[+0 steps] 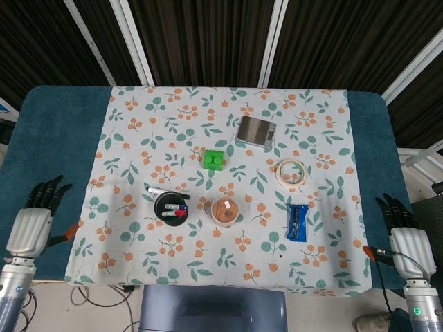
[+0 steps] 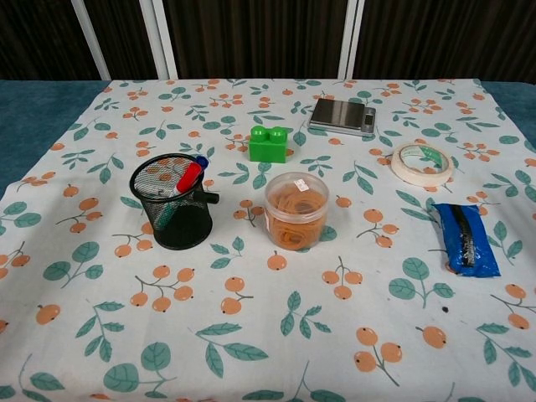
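In the head view the left hand (image 1: 31, 225) hangs over the blue table edge at the far left, off the flowered cloth (image 1: 228, 263), its dark fingers (image 1: 47, 191) straight, spread and pointing up the picture, with nothing in them; an orange tip shows beside its palm. The right hand (image 1: 405, 235) sits past the opposite edge of the cloth, fingers likewise straight and apart, released, holding nothing. Nearest the left hand, though well apart from it, stands the black mesh pen cup (image 1: 171, 208), upright, with a red marker (image 1: 177, 214) and other pens lying across its mouth. A black-and-white marker (image 1: 166, 191) lies just behind the cup's rim with its long axis nearly left to right, its right end by the rim. Right of the cup sits a tub of rubber bands (image 1: 225, 211), then a blue packet (image 1: 297, 222) with its long axis running up and down. Further back lie a green block (image 1: 214, 159), a tape roll (image 1: 293, 171) and a small scale (image 1: 254, 131). In the chest view neither hand shows; the pen cup (image 2: 172, 203) stands left of centre with the red marker (image 2: 188, 177) leaning tip-up against its far rim, the tub (image 2: 295, 209) just beside it to the right, and the blue packet (image 2: 465, 239) near the right border
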Robot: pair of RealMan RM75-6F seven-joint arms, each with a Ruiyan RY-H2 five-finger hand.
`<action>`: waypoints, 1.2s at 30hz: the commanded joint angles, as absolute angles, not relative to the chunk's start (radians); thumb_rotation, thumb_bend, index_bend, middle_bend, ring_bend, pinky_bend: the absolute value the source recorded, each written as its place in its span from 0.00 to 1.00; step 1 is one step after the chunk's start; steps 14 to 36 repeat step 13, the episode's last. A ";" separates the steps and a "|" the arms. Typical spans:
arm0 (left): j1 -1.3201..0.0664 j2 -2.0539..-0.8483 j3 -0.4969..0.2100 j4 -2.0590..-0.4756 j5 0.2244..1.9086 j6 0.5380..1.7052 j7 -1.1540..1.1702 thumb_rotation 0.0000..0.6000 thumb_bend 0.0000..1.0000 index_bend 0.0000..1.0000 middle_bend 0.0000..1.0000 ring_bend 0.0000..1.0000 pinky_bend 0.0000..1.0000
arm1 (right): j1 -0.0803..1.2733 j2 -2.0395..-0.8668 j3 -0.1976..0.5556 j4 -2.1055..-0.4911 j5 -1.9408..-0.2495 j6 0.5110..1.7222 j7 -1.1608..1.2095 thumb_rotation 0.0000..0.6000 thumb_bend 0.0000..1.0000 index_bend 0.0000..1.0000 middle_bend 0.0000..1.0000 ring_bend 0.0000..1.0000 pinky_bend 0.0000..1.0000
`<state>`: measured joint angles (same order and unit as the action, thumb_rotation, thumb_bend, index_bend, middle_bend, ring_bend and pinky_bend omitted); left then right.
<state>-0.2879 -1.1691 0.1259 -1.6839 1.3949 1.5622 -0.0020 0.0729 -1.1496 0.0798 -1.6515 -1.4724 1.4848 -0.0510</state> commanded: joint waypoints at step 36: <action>-0.183 -1.064 0.131 -1.658 1.458 1.559 -0.119 1.00 0.20 0.13 0.00 0.00 0.00 | 0.073 -1.151 0.081 -1.648 -1.477 1.489 -0.050 1.00 0.12 0.06 0.00 0.04 0.17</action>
